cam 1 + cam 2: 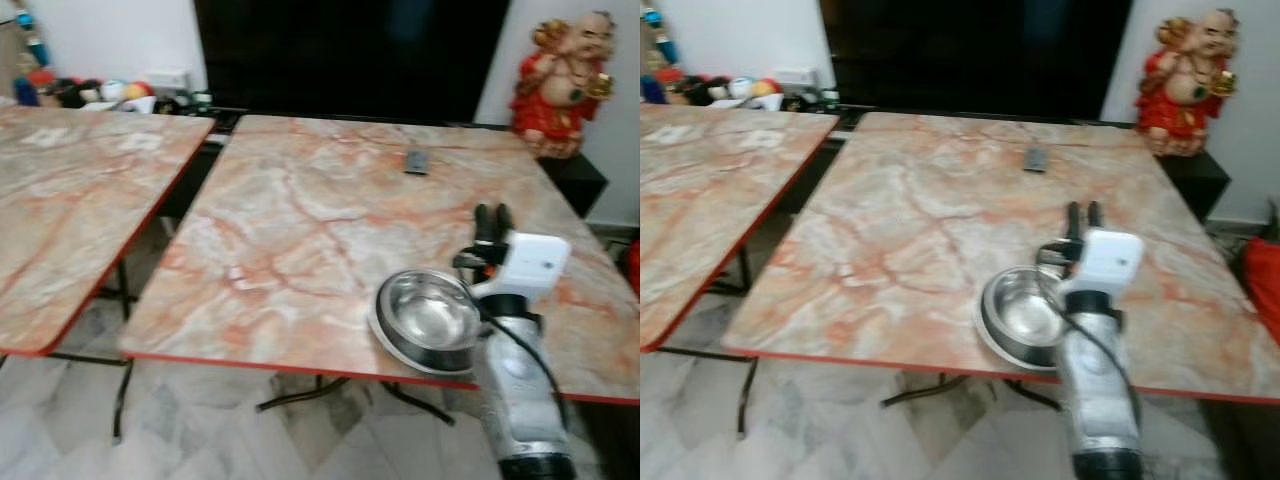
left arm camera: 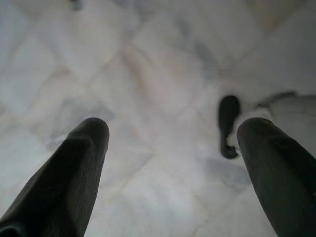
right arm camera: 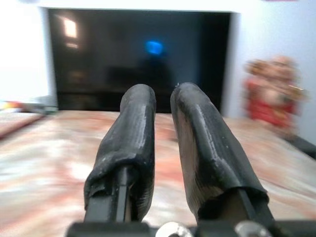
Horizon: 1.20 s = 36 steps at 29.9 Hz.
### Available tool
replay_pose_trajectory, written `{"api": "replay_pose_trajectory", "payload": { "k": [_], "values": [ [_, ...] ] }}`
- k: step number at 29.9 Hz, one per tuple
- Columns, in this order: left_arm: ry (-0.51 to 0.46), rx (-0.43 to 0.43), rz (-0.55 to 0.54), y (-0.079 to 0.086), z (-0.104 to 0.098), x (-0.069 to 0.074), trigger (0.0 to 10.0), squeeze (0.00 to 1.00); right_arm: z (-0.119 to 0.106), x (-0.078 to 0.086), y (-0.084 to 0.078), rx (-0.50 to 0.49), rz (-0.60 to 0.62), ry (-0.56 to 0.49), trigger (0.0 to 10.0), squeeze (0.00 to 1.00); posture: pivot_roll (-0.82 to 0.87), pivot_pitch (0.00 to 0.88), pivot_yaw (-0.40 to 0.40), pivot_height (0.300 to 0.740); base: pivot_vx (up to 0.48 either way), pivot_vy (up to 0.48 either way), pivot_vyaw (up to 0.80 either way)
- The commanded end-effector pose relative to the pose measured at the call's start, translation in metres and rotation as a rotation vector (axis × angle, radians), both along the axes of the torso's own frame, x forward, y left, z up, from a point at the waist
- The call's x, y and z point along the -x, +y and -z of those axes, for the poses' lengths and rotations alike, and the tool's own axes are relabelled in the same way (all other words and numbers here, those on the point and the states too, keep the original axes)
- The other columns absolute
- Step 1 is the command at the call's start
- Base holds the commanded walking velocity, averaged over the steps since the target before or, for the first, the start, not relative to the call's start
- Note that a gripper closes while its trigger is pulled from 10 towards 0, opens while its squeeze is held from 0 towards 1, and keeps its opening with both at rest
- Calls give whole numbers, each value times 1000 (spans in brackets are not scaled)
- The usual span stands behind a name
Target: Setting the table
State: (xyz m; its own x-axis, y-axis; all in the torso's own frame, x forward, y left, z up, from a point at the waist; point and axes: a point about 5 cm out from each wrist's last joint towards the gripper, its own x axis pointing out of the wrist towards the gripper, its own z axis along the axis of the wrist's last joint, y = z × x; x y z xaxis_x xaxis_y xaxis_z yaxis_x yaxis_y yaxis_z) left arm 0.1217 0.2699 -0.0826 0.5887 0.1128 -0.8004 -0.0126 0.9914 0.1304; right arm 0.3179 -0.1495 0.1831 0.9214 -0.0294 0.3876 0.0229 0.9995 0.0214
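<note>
A steel bowl (image 1: 430,320) sits on the marble-patterned surface (image 1: 300,230) at the lower right of the frame, close to the red-trimmed near edge, resting on what appears to be a flat plate or rim beneath it; the blur prevents a firm reading. The bowl is upright and empty.

The right end effector (image 1: 492,214) is held above the surface just to the right of the bowl, its silver arm rising from the bottom right of the frame. Its two black fingers (image 3: 133,143) stand nearly pressed together with only a thin gap between them, pinching nothing, and point toward the far edge of the surface.

The left end effector (image 2: 170,143) hangs over the pale tiled floor (image 2: 148,74), its fingers spread wide and empty.

A small dark remote (image 1: 416,161) lies toward the far end of the same surface, upper centre, well apart from the bowl. A second matching surface (image 1: 70,200) stands at the left of the frame, separated by a gap. A red and gold figurine (image 1: 560,80) occupies the upper right corner, beside a large dark screen (image 1: 350,55) along the top.
</note>
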Motion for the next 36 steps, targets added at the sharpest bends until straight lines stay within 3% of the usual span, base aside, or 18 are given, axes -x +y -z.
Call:
{"api": "replay_pose_trajectory", "payload": {
  "k": [1,15,36],
  "values": [
    [32,12,-8,-4,4,8,10000,0,-3,2,-5,-4,15,-6,10000,0,11,0,-1,740,0,480,0],
    [25,15,-15,-5,4,7,10000,0,3,0,13,-64,-25,42,10000,0,24,0,-11,740,0,480,0],
    [19,13,-27,-3,3,4,10000,0,1,-4,22,-92,-34,57,10000,0,21,40,-4,740,0,480,0]
  ]
}}
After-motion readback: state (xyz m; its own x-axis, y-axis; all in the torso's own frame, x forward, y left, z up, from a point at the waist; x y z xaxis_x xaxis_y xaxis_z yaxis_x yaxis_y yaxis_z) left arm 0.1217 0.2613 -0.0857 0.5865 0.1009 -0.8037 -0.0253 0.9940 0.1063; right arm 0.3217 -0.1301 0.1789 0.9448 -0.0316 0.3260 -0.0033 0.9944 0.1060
